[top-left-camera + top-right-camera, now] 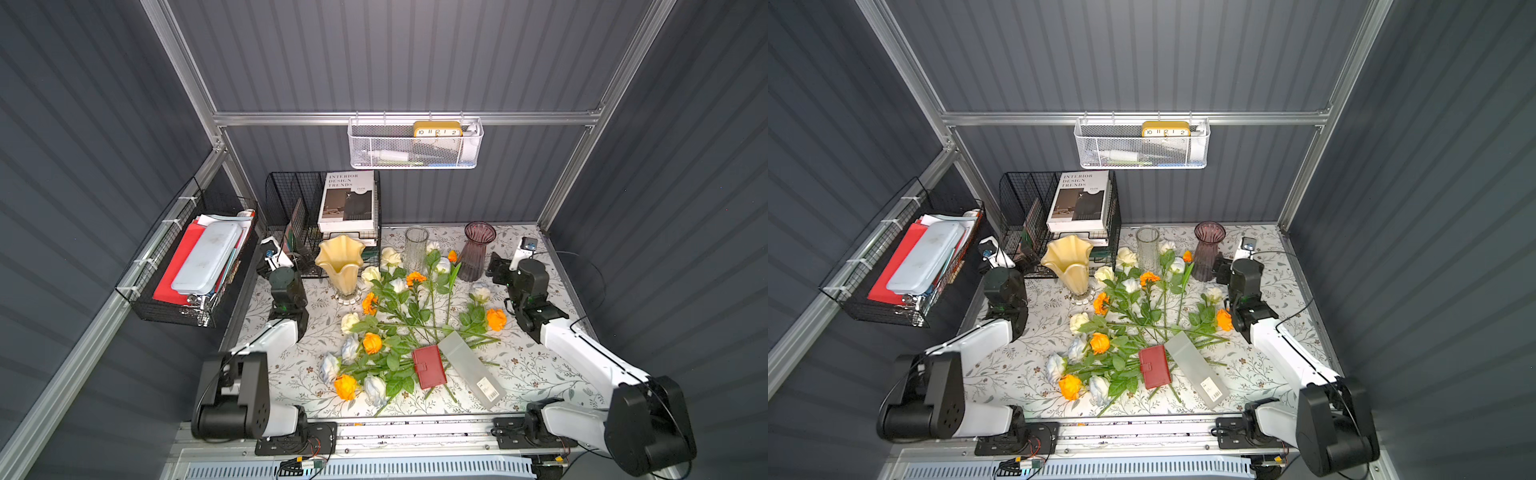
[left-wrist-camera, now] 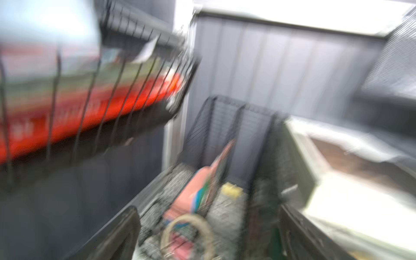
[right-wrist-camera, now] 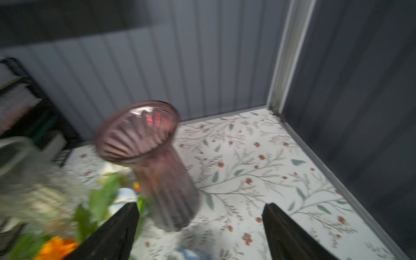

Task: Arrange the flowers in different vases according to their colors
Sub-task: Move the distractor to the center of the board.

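The flowers (image 1: 399, 328) lie in a loose heap in the middle of the table: orange (image 1: 372, 343), cream (image 1: 390, 257) and bluish-white (image 1: 330, 368) blooms on green stems. Three vases stand behind them: pale yellow ruffled (image 1: 340, 266), clear glass (image 1: 416, 249) and ribbed purple (image 1: 478, 251). My right gripper (image 3: 200, 213) is open beside the purple vase (image 3: 157, 171), whose base stands just ahead of the jaws and untouched. My left gripper (image 2: 209, 236) is open and empty at the back left, facing the black wire rack (image 2: 225, 126); that view is blurred.
A red wallet (image 1: 429, 366) and a frosted plastic box (image 1: 471, 370) lie on the stems near the front. The wire rack with books (image 1: 324, 216) stands at the back left. A wire basket (image 1: 195, 266) hangs on the left wall, a white mesh basket (image 1: 415, 143) on the back wall.
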You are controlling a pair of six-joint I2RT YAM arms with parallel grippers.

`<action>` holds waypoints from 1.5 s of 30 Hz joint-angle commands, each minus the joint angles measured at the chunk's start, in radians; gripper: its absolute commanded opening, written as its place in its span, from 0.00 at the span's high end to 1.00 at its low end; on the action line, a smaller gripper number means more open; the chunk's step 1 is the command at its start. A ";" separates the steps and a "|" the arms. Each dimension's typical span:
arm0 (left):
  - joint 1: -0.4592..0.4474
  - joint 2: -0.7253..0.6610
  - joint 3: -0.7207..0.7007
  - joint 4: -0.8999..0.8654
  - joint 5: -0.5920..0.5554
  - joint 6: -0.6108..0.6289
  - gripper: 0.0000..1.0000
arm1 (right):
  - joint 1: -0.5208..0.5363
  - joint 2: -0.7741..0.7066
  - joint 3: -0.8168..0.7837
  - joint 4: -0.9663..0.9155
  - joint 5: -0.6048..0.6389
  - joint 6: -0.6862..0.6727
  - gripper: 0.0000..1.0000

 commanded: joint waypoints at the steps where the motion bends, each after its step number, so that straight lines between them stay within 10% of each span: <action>1: -0.086 -0.081 0.080 -0.390 -0.024 -0.150 0.01 | 0.205 -0.019 0.037 -0.423 0.067 0.148 0.13; 12: -0.356 -0.322 0.075 -0.855 0.048 -0.375 0.01 | 0.826 0.134 0.155 -0.866 0.137 0.673 0.22; 20: -0.523 -0.412 -0.017 -0.939 0.131 -0.511 0.08 | 1.005 0.309 0.234 -0.945 0.145 0.852 0.30; 34: -0.690 -0.426 -0.101 -0.955 0.047 -0.593 0.09 | 1.034 0.606 0.414 -1.237 0.220 0.992 0.29; 45: -0.699 -0.401 -0.168 -0.818 0.100 -0.573 0.07 | 0.875 0.262 0.061 -1.389 0.241 1.168 0.26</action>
